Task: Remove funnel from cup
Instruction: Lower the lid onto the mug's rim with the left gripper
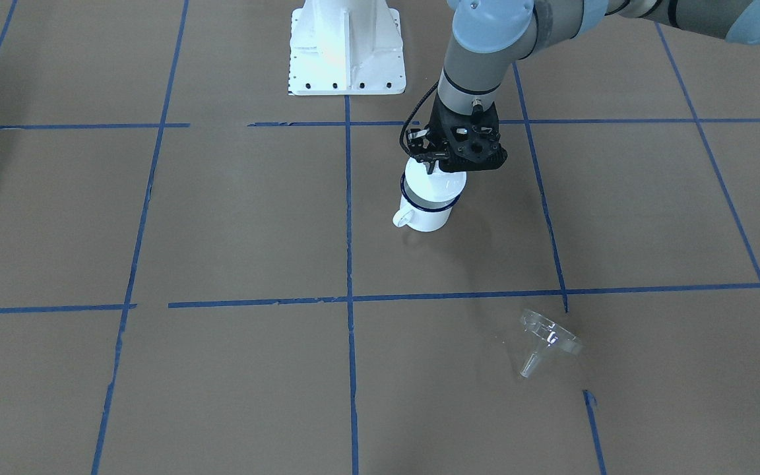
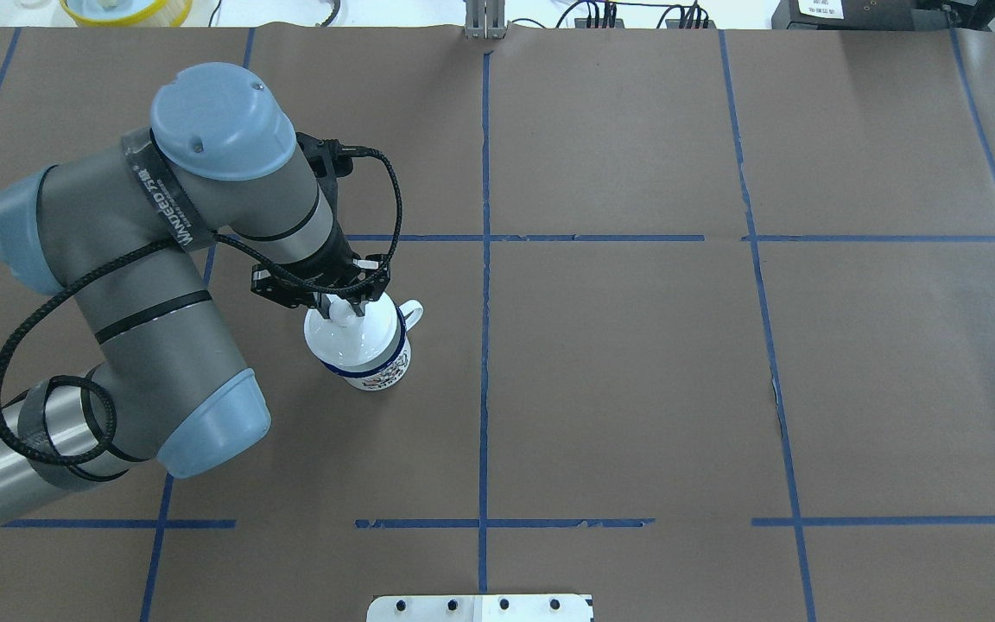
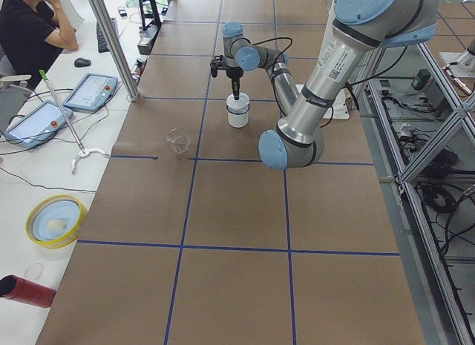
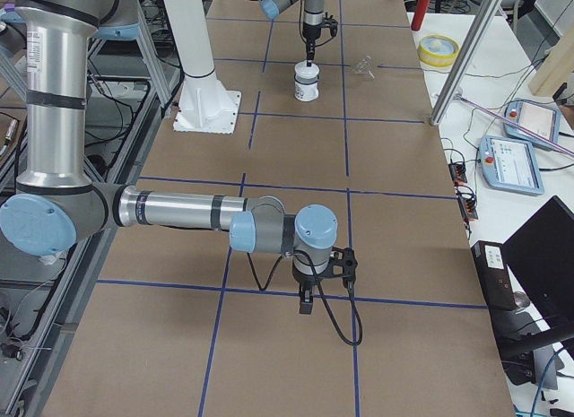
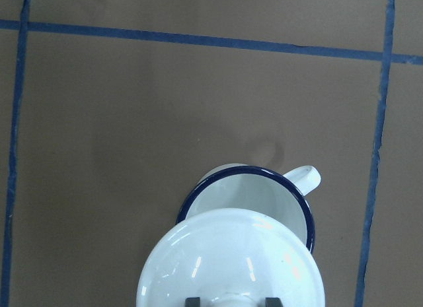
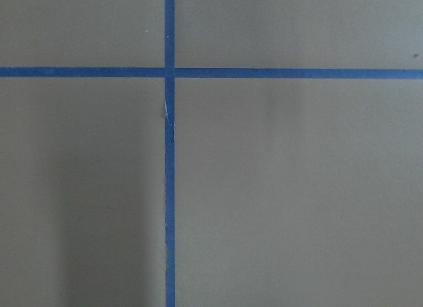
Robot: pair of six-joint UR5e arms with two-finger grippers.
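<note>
Overhead exterior view: we see the robot's left arm reach in from the left over a table (image 2: pixel 636 389) covered in brown paper with a grid of blue tape lines. The left gripper (image 2: pixel 344 307) points straight down, its two fingers (image 5: pixel 192 302) closed narrowly on the small knob of a round white lid (image 5: pixel 231 261). The lid hangs over the cup (image 1: pixel 429 218), a white mug with a dark blue rim, standing upright left of the table's middle.

From the left wrist camera, the lid covers the near part of the mug's mouth. The far part of the rim, some of the white inside and the loop handle at the right stay uncovered. We cannot tell whether the lid touches the rim.

The funnel (image 1: pixel 547 340) is out of the cup. In the front-facing view it lies tipped on its side on the paper, nearer the camera and to the right of the mug, well apart from it and just past a blue tape line, its spout pointing toward the camera.

The right gripper (image 4: pixel 305 305) shows only in the right side view, pointing down over the paper far from the mug. We cannot tell how far open it is.
</note>
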